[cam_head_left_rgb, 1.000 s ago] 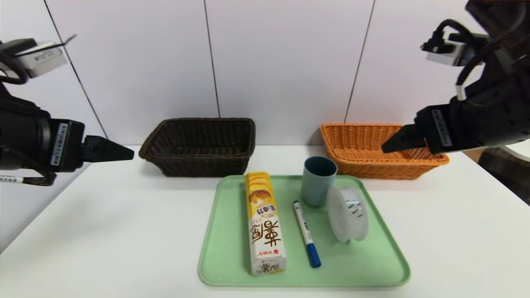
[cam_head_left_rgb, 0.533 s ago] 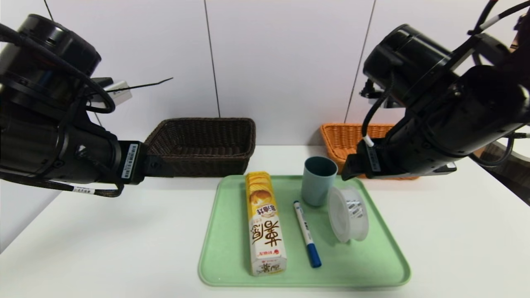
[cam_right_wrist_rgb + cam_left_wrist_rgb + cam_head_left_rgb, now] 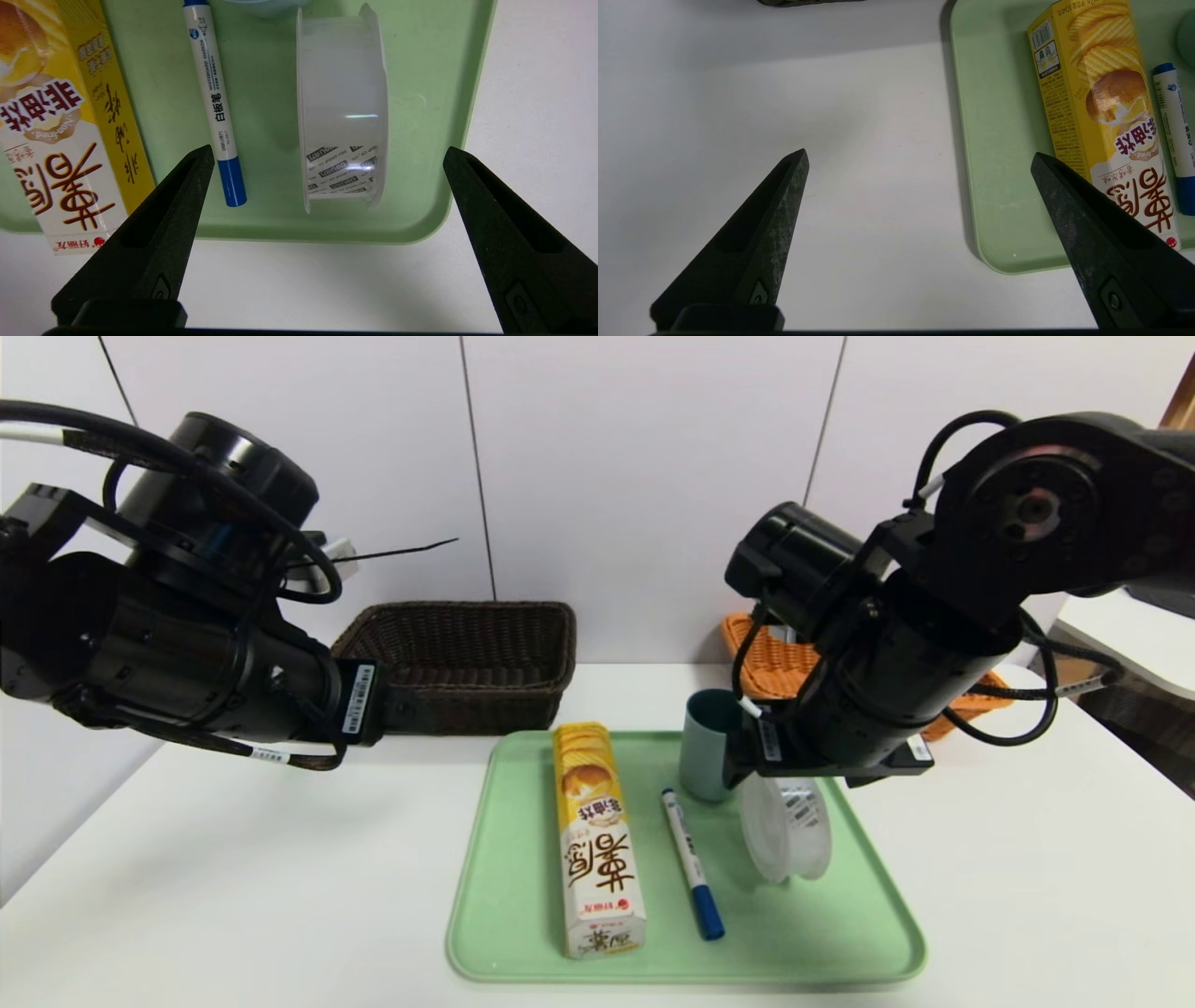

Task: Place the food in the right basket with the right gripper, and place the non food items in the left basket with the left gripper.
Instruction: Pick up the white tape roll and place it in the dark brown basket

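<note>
From the head view you see the chip carton lying lengthwise near the left edge of the green tray, the marker just beside it, the tape roll on edge toward the tray's right edge, and the blue cup upright at the far edge. The dark basket and the orange basket stand at the table's far edge. The right arm hangs over the cup and roll; the left arm hangs over the table left of the tray.

In the left wrist view your left gripper is spread wide and empty, straddling the tray's left edge.

In the right wrist view your right gripper gapes wide, holding nothing, above the roll and marker cap.
</note>
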